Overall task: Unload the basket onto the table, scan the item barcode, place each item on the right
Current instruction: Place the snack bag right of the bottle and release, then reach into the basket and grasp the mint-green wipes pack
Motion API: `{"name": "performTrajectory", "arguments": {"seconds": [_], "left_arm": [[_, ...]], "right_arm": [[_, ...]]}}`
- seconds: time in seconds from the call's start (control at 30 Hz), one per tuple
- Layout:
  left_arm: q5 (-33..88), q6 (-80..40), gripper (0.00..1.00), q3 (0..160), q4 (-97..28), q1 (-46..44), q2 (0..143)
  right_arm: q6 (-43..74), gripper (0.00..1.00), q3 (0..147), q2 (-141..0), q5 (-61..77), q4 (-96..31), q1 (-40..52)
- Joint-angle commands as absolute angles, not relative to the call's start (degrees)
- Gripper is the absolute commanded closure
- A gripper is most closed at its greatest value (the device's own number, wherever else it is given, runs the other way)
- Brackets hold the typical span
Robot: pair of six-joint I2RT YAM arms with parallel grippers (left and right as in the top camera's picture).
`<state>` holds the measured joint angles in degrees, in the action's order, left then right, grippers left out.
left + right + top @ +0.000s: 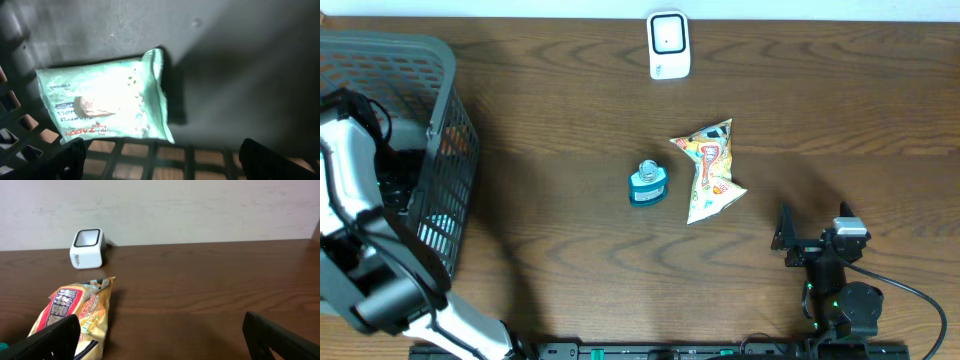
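The left arm [348, 165] reaches down into the grey basket [458, 190] at the left end of the counter [560, 110]. From above its tip is lost behind the mesh. The wrist view shows the left fingers [67, 160] spread wide, 1 at each lower corner, with nothing between them. Beyond them a pale green wipes pack [105, 102] lies flat on the basket floor. Its near edge sits by the lattice wall and its printed face is up. Whether the finger nearest it touches its corner, I cannot tell.

The white scanner [668, 45] stands at the far edge of the counter, about the middle, well apart from the basket. A crinkled snack bag [710, 170] lies in the middle of the counter. A small blue bottle [648, 184] stands just to the left of it, not touching.

At the near right, the right arm [835, 285] is held above the counter, close to the snack bag. The right fingers [282, 340] are also spread wide and hold nothing. They face the far edge of the counter, with the scanner and the bag off to their left.
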<state>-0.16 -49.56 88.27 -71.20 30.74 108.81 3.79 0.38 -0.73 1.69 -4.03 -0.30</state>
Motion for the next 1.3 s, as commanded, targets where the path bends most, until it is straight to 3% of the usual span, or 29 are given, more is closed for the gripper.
{"name": "performTrajectory", "arguments": {"seconds": [0.0, 0.3, 0.67, 0.7, 0.73, 0.8, 0.83, 0.87, 0.9, 1.13, 1.27], "left_arm": [[-1.91, -51.9, 0.02, 88.44, -72.01, 30.96, 112.42], [-11.05, -56.27, 0.02, 86.39, -70.63, 30.96, 115.96], [-11.22, -56.47, 0.02, 77.45, -64.45, 30.96, 115.96], [-11.22, -56.47, 0.07, 76.71, -64.12, 30.96, 115.96], [-11.22, -56.47, 0.26, 75.09, -63.53, 30.96, 115.96], [-11.2, -56.49, 0.46, 73.43, -62.67, 30.96, 115.96], [-11.2, -56.49, 0.64, 72.2, -62.06, 30.96, 115.96], [-11.22, -56.49, 0.74, 71.61, -61.76, 30.96, 115.96], [-11.22, -56.49, 0.91, 71.18, -61.73, 30.96, 115.96], [-11.2, -56.45, 0.93, 73.25, -63.68, 30.96, 115.57], [-11.22, -56.16, 0.93, 82.5, -70.35, 30.96, 112.88]], "right_arm": [[3.14, 0.01, 0.32, -0.64, 1.83, -4.23, 0.1], [3.11, 0.01, 0.32, -0.64, 1.83, -4.25, 0.1], [3.11, 0.01, 0.32, -0.67, 1.83, -4.25, 0.1], [3.11, 0.01, 0.32, -0.67, 1.83, -4.25, 0.1], [3.14, 0.01, 0.32, -0.67, 1.83, -4.25, 0.1], [3.14, 0.01, 0.32, -0.67, 1.83, -4.25, 0.1], [3.11, 0.01, 0.32, -0.67, 1.83, -4.23, 0.1], [3.14, 0.01, 0.32, -0.67, 1.83, -4.25, 0.1], [3.14, 0.01, 0.32, -0.67, 1.83, -4.25, 0.1], [3.14, 0.01, 0.32, -0.67, 1.83, -4.25, 0.1], [3.11, 0.01, 0.32, -0.67, 1.83, -4.25, 0.1]]}}
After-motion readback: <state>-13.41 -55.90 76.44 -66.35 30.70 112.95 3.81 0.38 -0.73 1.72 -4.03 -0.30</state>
